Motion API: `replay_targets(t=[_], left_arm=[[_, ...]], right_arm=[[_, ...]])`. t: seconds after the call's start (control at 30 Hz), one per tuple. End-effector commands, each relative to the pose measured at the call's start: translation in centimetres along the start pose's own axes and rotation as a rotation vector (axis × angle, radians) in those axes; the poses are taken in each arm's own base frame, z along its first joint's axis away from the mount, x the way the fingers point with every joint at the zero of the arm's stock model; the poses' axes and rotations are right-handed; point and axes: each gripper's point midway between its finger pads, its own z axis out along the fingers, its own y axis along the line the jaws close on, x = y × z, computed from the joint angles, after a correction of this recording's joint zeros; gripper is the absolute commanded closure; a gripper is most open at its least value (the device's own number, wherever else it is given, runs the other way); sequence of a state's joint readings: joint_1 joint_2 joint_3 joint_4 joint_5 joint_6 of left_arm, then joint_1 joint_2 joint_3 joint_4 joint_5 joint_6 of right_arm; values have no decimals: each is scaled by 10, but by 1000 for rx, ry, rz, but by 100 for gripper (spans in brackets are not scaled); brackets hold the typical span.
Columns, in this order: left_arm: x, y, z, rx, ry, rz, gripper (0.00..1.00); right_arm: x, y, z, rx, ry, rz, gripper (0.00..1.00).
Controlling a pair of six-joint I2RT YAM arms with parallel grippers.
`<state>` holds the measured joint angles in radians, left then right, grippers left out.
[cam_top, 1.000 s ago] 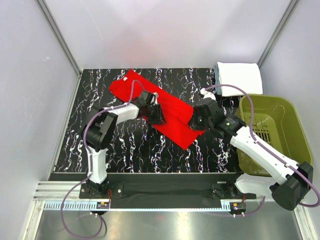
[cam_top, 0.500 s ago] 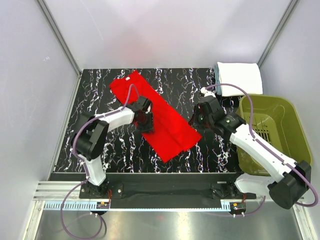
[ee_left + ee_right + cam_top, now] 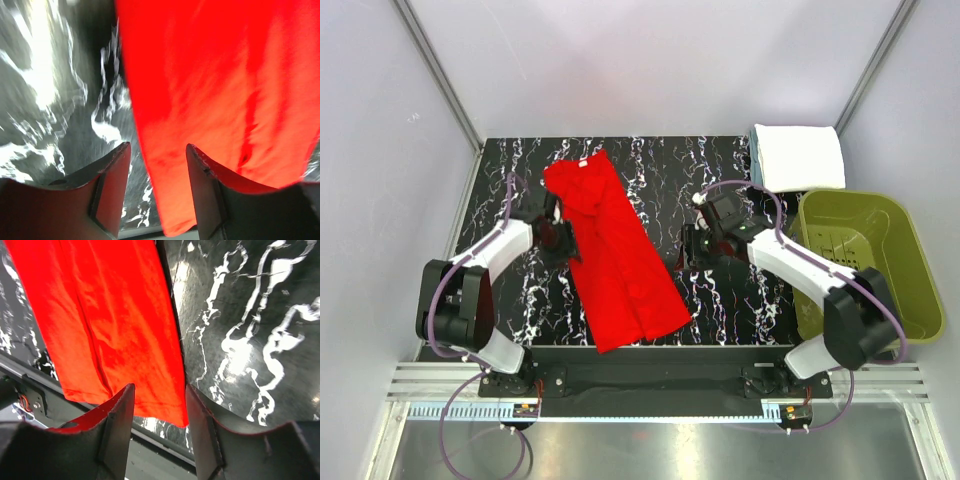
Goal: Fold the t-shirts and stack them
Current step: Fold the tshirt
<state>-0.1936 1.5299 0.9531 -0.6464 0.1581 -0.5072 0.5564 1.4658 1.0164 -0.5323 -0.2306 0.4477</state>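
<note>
The red t-shirt [image 3: 615, 260] lies flat on the black marbled table as a long narrow strip, running from the back left towards the front edge. My left gripper [image 3: 560, 243] is open and empty at the strip's left edge. In the left wrist view the red t-shirt [image 3: 225, 75] fills the right side, under my open left gripper [image 3: 157, 165]. My right gripper [image 3: 692, 252] is open and empty above bare table just right of the strip. In the right wrist view my right gripper [image 3: 159, 405] hangs beside the red t-shirt's [image 3: 110, 315] right edge. A folded white t-shirt [image 3: 800, 155] lies at the back right.
An olive-green basket [image 3: 900, 215] stands at the right, beside the right arm. The table's front edge [image 3: 150, 440] is close below the shirt's hem. Grey walls enclose the table on three sides.
The red shirt has swung from a diagonal across the middle to a near-lengthwise strip reaching the front edge. Both grippers have come off it and moved apart, left one leftward, right one slightly forward.
</note>
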Motion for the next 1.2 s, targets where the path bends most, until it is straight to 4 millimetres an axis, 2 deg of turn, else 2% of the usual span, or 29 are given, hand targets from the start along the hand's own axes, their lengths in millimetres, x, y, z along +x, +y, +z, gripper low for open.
replay_targets(t=[0.0, 0.03, 0.07, 0.1, 0.13, 0.17, 0.2, 0.23, 0.27, 0.3, 0.33, 0.37, 0.4, 0.43, 0.47, 0.5, 0.63, 0.8, 0.83, 0.9, 0.93, 0.97, 1.0, 1.03, 1.1, 1.13, 1.17], left_arm=[[-82, -37, -22, 124, -174, 65, 47], [-98, -39, -22, 128, -196, 66, 47], [-108, -40, -9, 120, -178, 64, 47], [-136, -52, -18, 142, -235, 76, 47], [-150, -54, -17, 145, -248, 65, 47], [-158, -51, 1, 130, -221, 48, 48], [-169, -53, 3, 128, -233, 36, 48], [-194, -58, -5, 132, -280, 32, 48], [-200, -54, 13, 111, -255, 21, 48], [-219, -62, 6, 130, -291, 32, 48], [-226, -62, 11, 134, -287, 34, 48], [-228, -60, 29, 136, -255, 31, 48], [-242, -66, 25, 152, -279, 43, 48], [-247, -67, 29, 158, -281, 41, 48], [-248, -64, 44, 157, -259, 35, 48], [-258, -68, 42, 174, -279, 30, 48], [-262, -61, 76, 184, -245, 6, 48], [-270, -76, 102, 297, -239, -13, 48], [-269, -76, 113, 306, -224, -21, 48], [-280, -89, 115, 372, -238, -27, 48], [-278, -88, 131, 386, -217, -46, 48], [-290, -102, 125, 452, -229, -60, 48], [-293, -105, 130, 472, -226, -67, 48], [-291, -104, 145, 482, -211, -79, 48], [-306, -121, 140, 568, -253, -78, 48], [-307, -127, 142, 612, -256, -69, 48], [-319, -138, 134, 663, -304, -54, 48]], right_arm=[[1, 10, 18, -87, 22, -13, 47], [1, 8, 25, -82, 28, -14, 47], [2, 6, 29, -79, 29, -19, 47], [3, 2, 35, -65, 39, -28, 47], [1, 0, 39, -57, 35, -33, 47], [-1, 0, 41, -58, 37, -39, 47], [0, -2, 44, -51, 41, -49, 47], [2, -6, 49, -37, 57, -48, 47], [2, -8, 51, -29, 63, -49, 48], [1, -11, 56, -15, 69, -53, 48], [1, -13, 57, -5, 72, -52, 48], [0, -14, 57, -2, 68, -51, 48], [-2, -14, 58, 7, 59, -51, 48], [-5, -14, 58, 7, 49, -52, 48], [-9, -12, 58, 4, 39, -53, 48], [-12, -10, 58, 1, 34, -52, 49], [-26, -6, 58, 3, -1, -56, 49], [-41, 3, 61, -20, -51, -23, 50], [-43, 4, 62, -23, -58, -17, 51], [-46, 7, 64, -37, -75, 3, 51], [-48, 8, 65, -42, -82, 10, 52], [-49, 8, 66, -42, -87, 23, 52], [-51, 9, 69, -46, -95, 28, 52], [-53, 9, 70, -48, -102, 31, 52], [-56, 10, 77, -49, -112, 47, 52], [-58, 10, 80, -49, -114, 53, 52], [-62, 10, 82, -48, -122, 60, 52]])
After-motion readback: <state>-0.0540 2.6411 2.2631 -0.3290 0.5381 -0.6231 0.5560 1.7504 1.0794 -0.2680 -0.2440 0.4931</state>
